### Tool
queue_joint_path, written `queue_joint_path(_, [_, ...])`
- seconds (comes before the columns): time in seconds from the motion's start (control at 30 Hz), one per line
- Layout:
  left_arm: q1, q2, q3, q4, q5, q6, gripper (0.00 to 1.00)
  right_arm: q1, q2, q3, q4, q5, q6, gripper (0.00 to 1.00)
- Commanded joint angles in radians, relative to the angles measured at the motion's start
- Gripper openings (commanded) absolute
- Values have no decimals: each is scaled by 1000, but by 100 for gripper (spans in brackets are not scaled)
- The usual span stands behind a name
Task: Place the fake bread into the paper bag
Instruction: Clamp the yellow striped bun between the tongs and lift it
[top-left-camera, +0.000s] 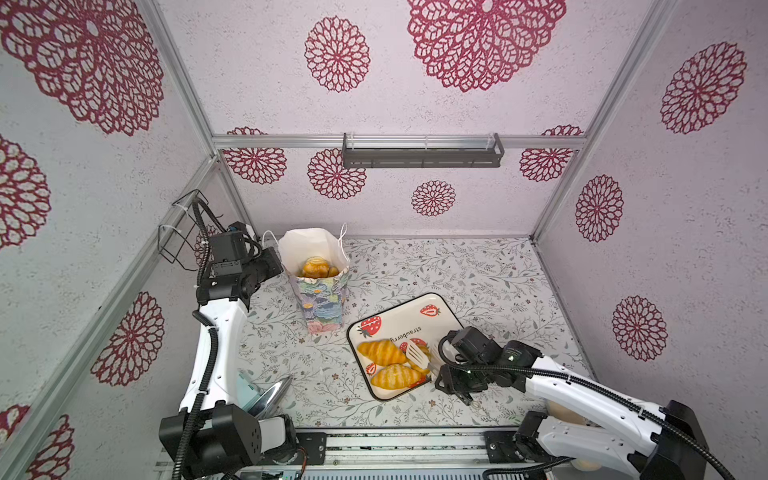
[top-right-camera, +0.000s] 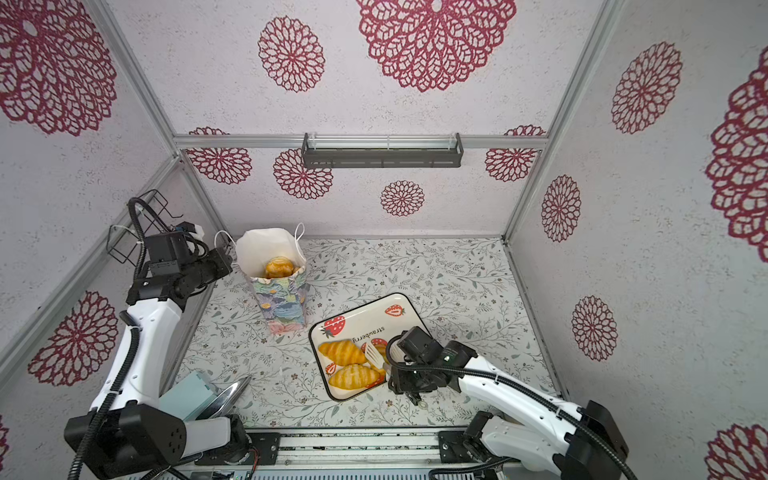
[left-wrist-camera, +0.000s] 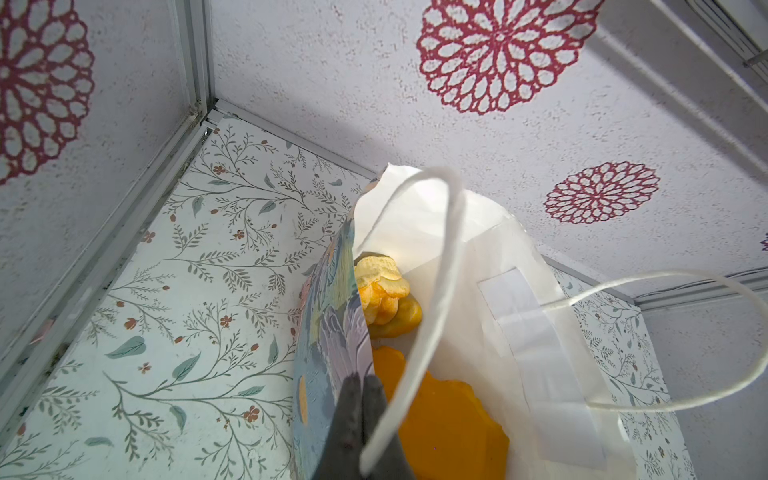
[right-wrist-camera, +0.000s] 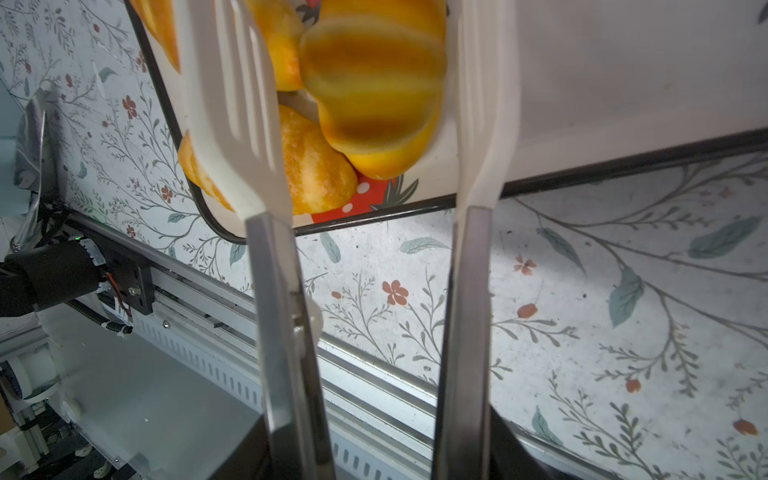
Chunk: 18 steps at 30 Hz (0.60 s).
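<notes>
Red lace-like medallions dot the pale walls of the booth, above a tabletop (top-left-camera: 457, 270) papered in leafy sprigs. At rear left the paper bag (top-left-camera: 322, 299) stands upright with its mouth open and toy pastries (top-left-camera: 316, 267) piled inside (at least three show in the left wrist view). The left tool (left-wrist-camera: 360, 395) is pressed together on the bag's printed rim, just beside a white cord handle (left-wrist-camera: 440, 270). Nearer the front, well apart from the bag, a strawberry-print tray (top-left-camera: 415, 309) lies flat, carrying a far croissant (top-left-camera: 381, 352) and a near croissant (top-left-camera: 397, 376) side by side. The right tool (top-left-camera: 451, 378) clasps the steel arms of the tongs (top-left-camera: 415, 355), whose white slotted blades stand spread over the tray's right side. A third croissant (right-wrist-camera: 374, 83) sits between those blades in the right wrist view; whether they actually squeeze it cannot be told.
</notes>
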Motion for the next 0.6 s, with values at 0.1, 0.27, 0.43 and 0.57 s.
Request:
queue_joint_path(0.1, [-9,-9,-16,6,10,0,0,10,6,7,19,-13,17,55])
queue_joint_path(0.27, [-9,-9,-16,7,12,-2,0,12,18,9,9,-9,10,53])
queue_joint_path(0.43, [-8,-4,-16,7,13,-1,0,13,22,16,2,-7,6,48])
queue_joint_path(0.57, [-8,-5,-16,7,13,-2,0,11,26,27,-5,-2,1,45])
